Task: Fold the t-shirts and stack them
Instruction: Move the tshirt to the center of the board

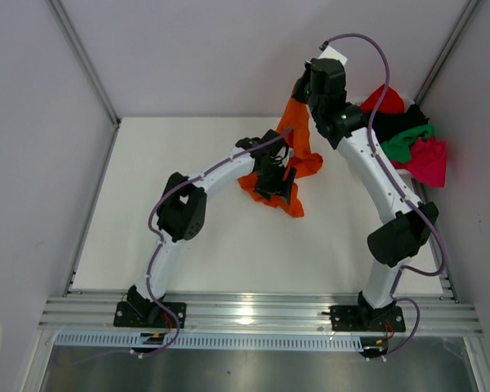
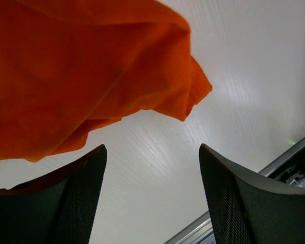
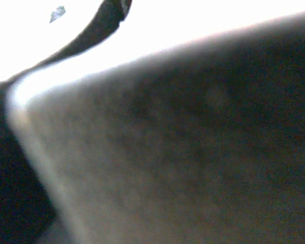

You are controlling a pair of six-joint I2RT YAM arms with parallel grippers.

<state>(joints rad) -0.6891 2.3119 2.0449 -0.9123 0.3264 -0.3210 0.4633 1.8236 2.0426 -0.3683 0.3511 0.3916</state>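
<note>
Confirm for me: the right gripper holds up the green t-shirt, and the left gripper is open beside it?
Wrong colour: the right gripper holds up the orange t-shirt, as the top external view shows. The left gripper is indeed open beside it.

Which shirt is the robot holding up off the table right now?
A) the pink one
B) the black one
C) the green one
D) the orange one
D: the orange t-shirt hangs from the right arm's jaws down to the table, while the other shirts lie heaped at the far right.
</note>
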